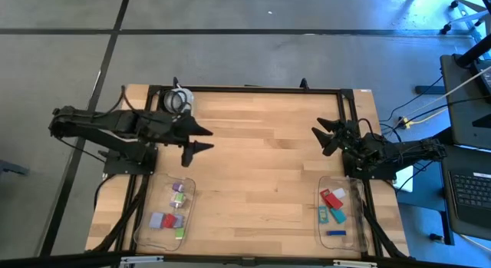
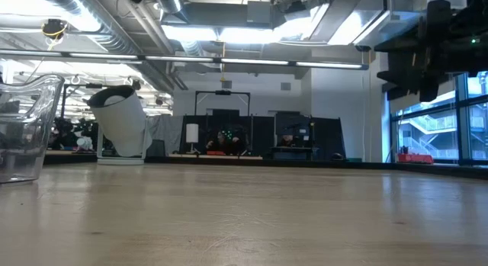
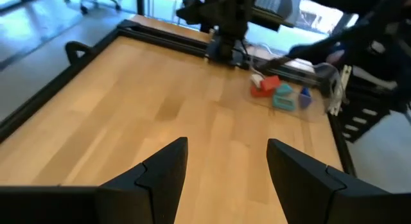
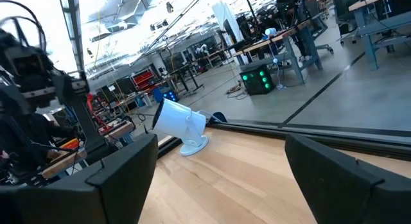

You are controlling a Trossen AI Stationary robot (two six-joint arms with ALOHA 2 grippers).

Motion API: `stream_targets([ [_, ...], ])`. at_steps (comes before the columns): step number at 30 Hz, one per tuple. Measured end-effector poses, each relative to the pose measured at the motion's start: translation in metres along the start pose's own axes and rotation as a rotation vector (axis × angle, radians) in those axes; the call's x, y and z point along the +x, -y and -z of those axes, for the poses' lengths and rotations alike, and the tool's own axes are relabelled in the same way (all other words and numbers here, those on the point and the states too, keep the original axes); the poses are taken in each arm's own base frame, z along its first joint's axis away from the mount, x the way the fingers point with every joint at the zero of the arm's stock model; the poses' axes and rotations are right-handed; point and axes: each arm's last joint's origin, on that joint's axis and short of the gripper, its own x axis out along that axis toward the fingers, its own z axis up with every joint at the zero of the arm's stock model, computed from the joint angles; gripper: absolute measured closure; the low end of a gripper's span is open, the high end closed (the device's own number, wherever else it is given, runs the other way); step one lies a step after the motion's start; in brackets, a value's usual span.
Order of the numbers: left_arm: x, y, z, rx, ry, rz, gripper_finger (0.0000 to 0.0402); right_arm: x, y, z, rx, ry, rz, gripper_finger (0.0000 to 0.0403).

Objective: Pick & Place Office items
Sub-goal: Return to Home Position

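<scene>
The small coloured blocky office items (image 1: 175, 209) all lie inside the two clear plastic trays along one edge of the wooden table (image 1: 261, 153) — lavender, green, red and blue pieces in the left tray (image 1: 143, 229), red, teal, white and dark blue ones in the right tray (image 1: 325, 183). No loose piece shows on the bare wood, so the sorting looks finished; only parking the arms seems left. The left gripper (image 1: 209, 140) hovers over the table's left side, fingers partly open and holding nothing — the right gripper (image 1: 317, 140), over the right side, is spread wide and likewise empty
</scene>
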Motion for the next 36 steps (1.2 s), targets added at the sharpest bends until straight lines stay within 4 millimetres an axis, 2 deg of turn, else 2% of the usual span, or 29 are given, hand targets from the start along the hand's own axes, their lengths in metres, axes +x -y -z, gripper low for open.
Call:
stream_targets([
  [13, -0.033, -0.047, 0.093, -0.108, 0.338, 0.101, 0.0192, 0.000, 0.000, 0.000, -0.002, -0.003, 0.001, 0.0060],
  [23, -0.055, -0.065, 0.129, -0.133, 0.553, 0.053, 0.0192, 0.000, 0.000, 0.001, -0.003, -0.005, 0.002, 0.0060],
  [28, -0.053, -0.070, 0.146, -0.157, 0.624, 0.073, 0.0192, 0.000, 0.000, 0.001, -0.004, -0.005, 0.002, 0.0060],
  [36, -0.031, -0.072, 0.166, -0.143, 0.741, 0.118, 0.0192, 0.000, 0.000, 0.001, -0.007, -0.009, 0.003, 0.0059],
])
